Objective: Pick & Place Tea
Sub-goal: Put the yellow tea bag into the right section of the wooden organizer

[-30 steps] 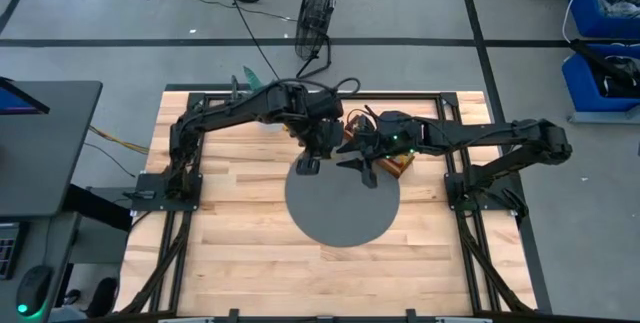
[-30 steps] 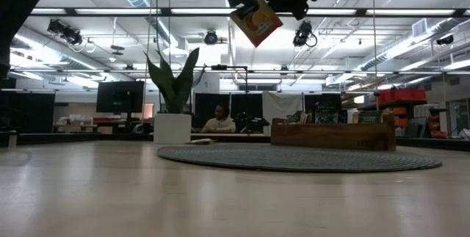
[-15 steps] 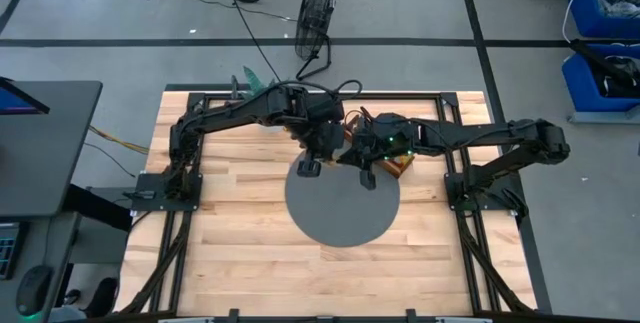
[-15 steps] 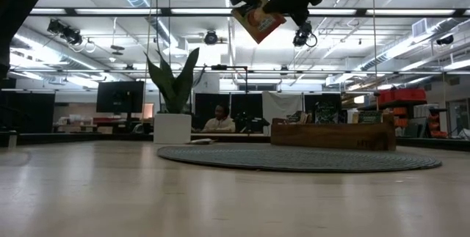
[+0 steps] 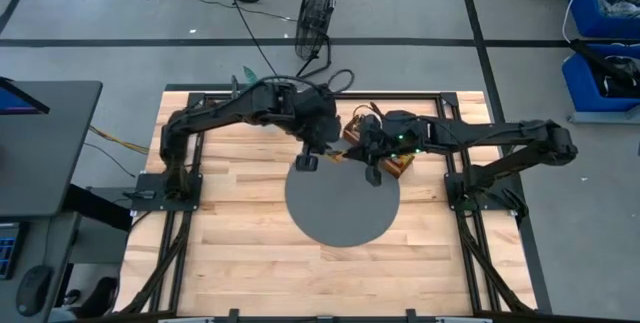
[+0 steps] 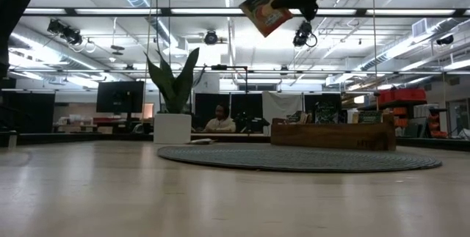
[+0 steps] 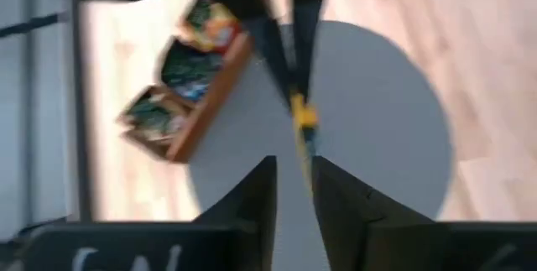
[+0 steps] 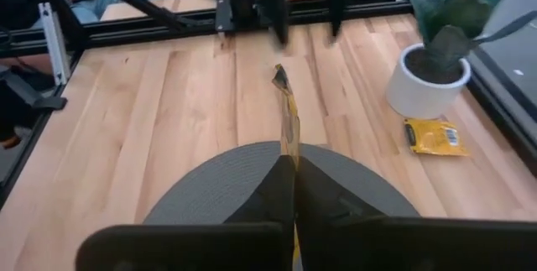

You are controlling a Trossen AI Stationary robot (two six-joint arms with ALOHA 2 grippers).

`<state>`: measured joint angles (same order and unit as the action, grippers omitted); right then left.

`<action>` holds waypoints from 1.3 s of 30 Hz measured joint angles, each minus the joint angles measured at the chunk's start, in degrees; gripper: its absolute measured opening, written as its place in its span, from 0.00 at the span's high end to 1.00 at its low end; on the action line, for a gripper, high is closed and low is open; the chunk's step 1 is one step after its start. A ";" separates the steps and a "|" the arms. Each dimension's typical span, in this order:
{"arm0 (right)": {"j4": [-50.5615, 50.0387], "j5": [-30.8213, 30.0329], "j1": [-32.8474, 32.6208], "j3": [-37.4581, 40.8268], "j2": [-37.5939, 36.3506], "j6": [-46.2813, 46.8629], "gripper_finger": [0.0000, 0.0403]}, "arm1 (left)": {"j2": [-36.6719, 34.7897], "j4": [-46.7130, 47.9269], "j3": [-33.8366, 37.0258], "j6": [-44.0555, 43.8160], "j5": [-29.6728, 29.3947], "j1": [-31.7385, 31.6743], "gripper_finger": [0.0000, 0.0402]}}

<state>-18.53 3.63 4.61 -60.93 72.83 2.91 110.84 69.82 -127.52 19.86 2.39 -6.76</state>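
One packet in hand: yellow tea packet [image 6: 265, 9] aloft above grey mat [image 5: 342, 203].
Right gripper [image 8: 289, 170]: clamped on packet.
Left gripper [image 7: 294, 189]: fingers parted, alongside.
Outstanding: placement; wooden tray [image 7: 197, 107] holds more tea.

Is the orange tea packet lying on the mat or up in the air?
Up in the air: the tea packet hangs tilted, high above the mat.

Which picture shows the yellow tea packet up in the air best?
The low view: the tea packet faces the camera, hanging from the right claw. Both wrist views show only its thin edge; the high view barely shows it.
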 joint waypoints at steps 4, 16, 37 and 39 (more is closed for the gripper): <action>-1.49 -1.71 -0.01 0.00 -2.90 1.28 1.00 | -3.39 0.06 0.02 -0.97 -4.76 -0.20 0.73; 14.56 -6.20 0.05 0.00 -13.28 2.27 1.00 | -11.55 -12.72 -0.04 -9.95 -5.13 -0.31 0.59; 30.59 -5.84 0.03 -0.02 -14.79 2.02 1.00 | -10.83 -31.13 0.33 -16.72 -2.35 -0.07 0.50; 30.76 -5.67 0.03 -0.02 -14.76 2.05 1.00 | -10.31 -30.47 0.52 -17.71 -2.35 -0.07 0.50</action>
<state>12.23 -2.04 4.64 -60.95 58.06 4.96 100.53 39.35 -127.00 2.15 0.04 -6.83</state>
